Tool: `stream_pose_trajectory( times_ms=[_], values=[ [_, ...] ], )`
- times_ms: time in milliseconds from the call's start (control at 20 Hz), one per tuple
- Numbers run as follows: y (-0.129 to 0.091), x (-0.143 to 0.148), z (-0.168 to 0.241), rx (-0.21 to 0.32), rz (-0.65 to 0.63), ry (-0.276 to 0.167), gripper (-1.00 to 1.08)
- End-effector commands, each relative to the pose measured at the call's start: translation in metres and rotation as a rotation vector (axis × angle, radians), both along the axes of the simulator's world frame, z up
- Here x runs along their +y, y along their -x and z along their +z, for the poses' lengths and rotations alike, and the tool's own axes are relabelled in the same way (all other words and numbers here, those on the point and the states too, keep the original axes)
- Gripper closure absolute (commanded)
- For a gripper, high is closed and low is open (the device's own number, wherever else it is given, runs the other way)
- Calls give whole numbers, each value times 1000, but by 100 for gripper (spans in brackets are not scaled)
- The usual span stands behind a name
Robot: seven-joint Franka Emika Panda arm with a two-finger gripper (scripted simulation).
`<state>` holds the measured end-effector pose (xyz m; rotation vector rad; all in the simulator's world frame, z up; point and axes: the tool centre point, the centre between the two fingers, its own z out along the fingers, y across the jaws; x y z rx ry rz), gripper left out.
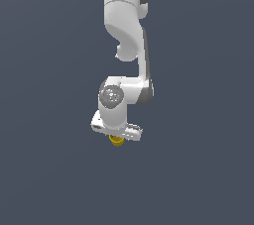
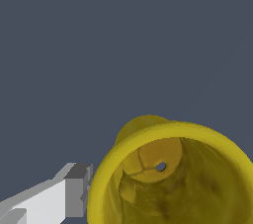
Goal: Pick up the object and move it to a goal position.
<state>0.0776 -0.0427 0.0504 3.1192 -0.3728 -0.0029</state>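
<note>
Small yellow hollow cup (image 1: 117, 140), open top up, directly beneath end effector (image 1: 117, 136).

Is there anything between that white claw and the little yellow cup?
Nothing visible. The yellow cup sits right under the claw; in the wrist view one finger is right beside its rim, with no other object around. Whether they touch is unclear.

Plain dk grey surface (image 1: 44, 179), nothing visibly resting.

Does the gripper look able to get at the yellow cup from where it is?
Probably yes. The gripper sits directly over the yellow cup, one finger right beside its rim, nothing between them. Whether it has closed on the cup cannot be told.
</note>
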Motion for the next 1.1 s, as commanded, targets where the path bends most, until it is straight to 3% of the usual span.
stream_pose_trajectory(
  times_ms=[0, 150, 200, 1050],
  values=[
    [-1, 0, -5, -2, 0, 0, -92],
    [-2, 0, -4, -2, 0, 0, -92],
    [-2, 0, -4, -2, 0, 0, 108],
    [0, 1, 9, -1, 0, 0, 108]
  ],
)
